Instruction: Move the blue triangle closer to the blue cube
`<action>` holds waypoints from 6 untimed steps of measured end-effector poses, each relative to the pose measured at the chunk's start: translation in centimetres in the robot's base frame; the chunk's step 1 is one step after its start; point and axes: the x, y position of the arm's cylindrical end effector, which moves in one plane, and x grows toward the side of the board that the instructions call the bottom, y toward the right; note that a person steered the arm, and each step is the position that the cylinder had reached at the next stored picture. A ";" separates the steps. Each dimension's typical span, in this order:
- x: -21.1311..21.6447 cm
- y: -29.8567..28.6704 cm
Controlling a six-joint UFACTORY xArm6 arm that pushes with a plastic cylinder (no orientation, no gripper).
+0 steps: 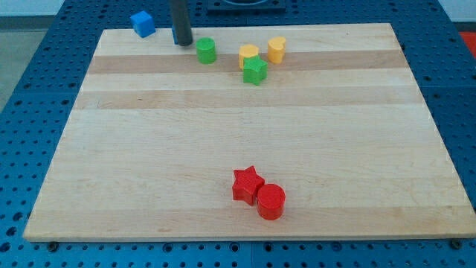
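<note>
Blue cube (142, 24) sits at the counter (223, 134) top-left edge. The tip (182, 42) rests between it and the green cylinder (206, 50). No jaws or writing show.

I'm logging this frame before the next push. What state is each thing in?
my tip: on the board, between blue cube and green cylinder, touching neither
blue cube: at the board's top edge, alone
green cylinder: upright
green star: against one yellow block
other yellow block: apart
red star: touching red cylinder
blue triangle: mostly hidden behind my tip
</note>
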 end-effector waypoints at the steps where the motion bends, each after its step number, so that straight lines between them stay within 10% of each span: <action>1: 0.0 1.3; 3: -3.3 8.2; 6: -3.8 1.1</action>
